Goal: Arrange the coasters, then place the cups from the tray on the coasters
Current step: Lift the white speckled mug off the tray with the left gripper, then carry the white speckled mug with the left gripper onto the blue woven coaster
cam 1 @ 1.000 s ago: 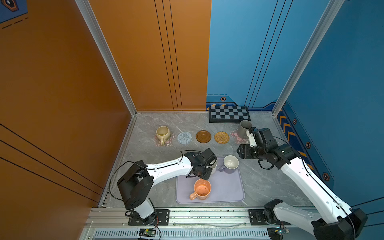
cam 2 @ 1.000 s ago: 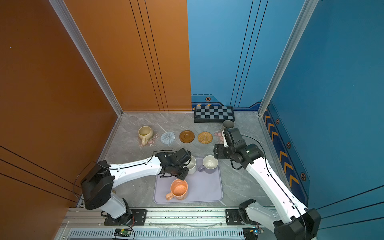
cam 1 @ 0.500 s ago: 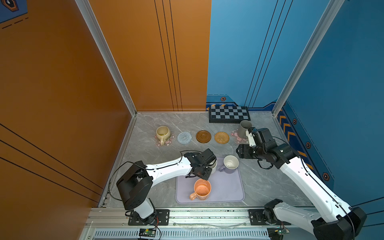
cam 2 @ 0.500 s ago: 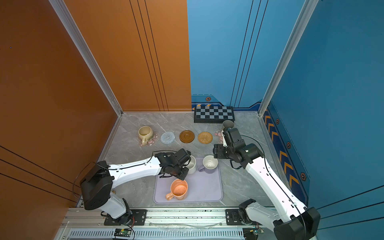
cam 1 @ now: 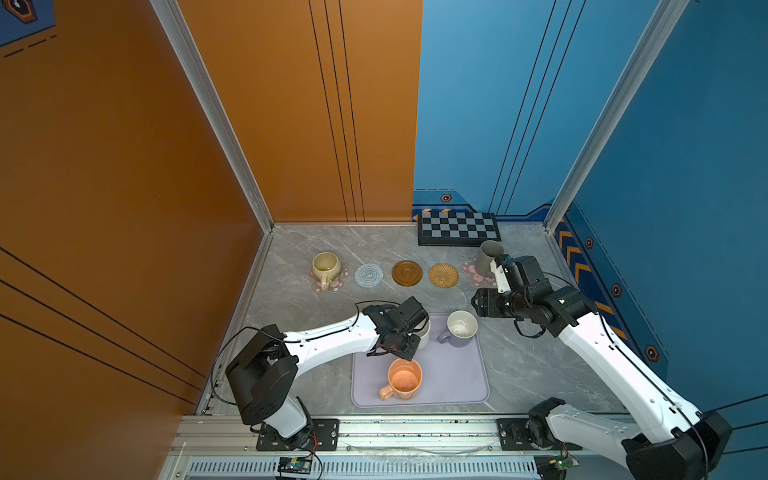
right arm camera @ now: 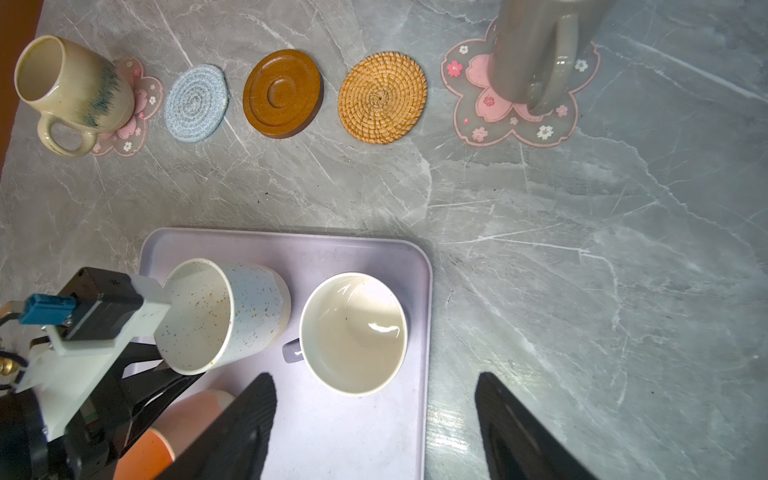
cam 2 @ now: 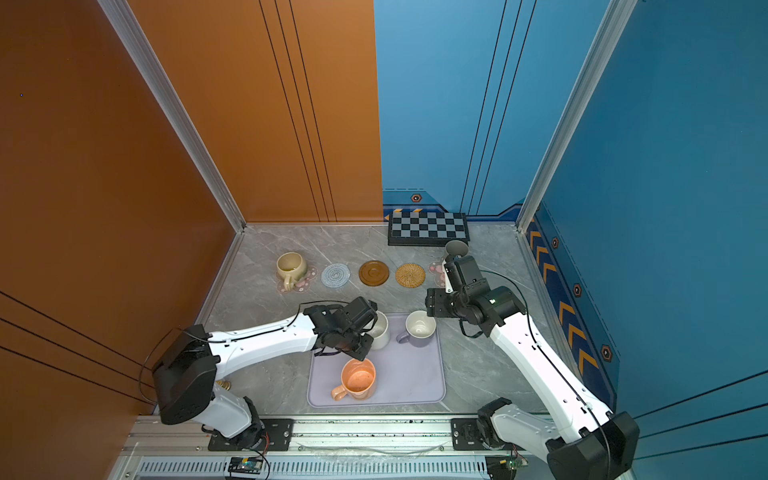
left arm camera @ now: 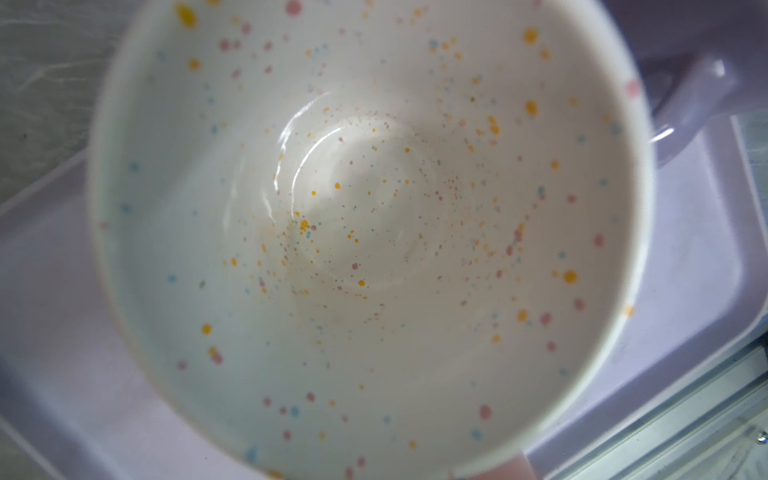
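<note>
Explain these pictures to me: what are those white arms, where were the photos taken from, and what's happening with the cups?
The machine is two white arms, left and right, at a table. Two pictures look down from overhead; the other two come from a camera on each wrist. Coasters lie in a row: a beige cup on one pink coaster, a grey cup on another; the blue coaster, brown coaster and rattan coaster are bare. A tray holds an orange cup and a lavender cup. The left tool grips a speckled cup there; the right tool is open, holding nothing.
</note>
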`<state>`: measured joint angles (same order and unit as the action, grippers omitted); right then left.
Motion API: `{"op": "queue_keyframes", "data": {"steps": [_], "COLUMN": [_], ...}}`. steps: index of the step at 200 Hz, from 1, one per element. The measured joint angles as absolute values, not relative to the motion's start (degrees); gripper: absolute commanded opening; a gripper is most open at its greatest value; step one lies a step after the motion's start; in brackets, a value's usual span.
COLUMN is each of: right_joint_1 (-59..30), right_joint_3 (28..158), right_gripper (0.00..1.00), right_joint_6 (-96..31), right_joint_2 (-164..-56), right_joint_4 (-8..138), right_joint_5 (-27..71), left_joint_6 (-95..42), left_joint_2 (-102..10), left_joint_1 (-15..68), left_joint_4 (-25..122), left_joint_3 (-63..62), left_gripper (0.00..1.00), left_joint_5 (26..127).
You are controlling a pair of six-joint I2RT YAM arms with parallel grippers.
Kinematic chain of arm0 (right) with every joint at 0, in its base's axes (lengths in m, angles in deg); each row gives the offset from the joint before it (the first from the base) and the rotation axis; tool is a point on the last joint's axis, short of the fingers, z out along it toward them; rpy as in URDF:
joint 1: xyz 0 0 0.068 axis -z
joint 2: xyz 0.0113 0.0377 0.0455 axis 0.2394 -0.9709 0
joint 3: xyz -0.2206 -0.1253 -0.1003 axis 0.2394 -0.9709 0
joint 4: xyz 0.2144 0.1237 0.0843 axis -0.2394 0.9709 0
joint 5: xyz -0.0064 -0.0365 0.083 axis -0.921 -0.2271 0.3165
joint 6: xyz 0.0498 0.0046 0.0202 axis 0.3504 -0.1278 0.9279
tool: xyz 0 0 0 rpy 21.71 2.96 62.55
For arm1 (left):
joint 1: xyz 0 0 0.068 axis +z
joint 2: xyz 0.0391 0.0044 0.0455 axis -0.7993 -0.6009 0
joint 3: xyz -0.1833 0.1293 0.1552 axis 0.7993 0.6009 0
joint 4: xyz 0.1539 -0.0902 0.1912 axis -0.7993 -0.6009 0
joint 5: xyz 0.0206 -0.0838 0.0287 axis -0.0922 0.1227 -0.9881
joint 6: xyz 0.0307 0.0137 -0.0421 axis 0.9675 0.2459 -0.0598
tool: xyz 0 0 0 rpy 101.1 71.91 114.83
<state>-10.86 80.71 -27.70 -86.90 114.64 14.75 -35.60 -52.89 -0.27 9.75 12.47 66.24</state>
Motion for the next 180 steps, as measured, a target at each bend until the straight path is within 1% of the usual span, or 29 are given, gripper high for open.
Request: {"op": "queue_keyframes", "data": {"steps": [79,180], "right_joint_1": [-10.9,-10.9], "right_joint_3": [80.8,81.5], "right_gripper": [0.78,0.78], "right_joint_6": [-27.7,-28.0], "right_joint_2": [-88.8,-91.2], "right_joint_4": [113.1,112.1], "right_joint_5": [14.7,14.7], "left_joint_6": [-34.3,-30.4], "left_joint_2": [-47.8,-46.3], "left_joint_1": [1.9,11.0], "left_joint_4": [4.9,1.5], "left_joint_3": [14.1,10.3], "left_gripper": [0.0,0.0], "left_joint_5": [66.2,64.4]}}
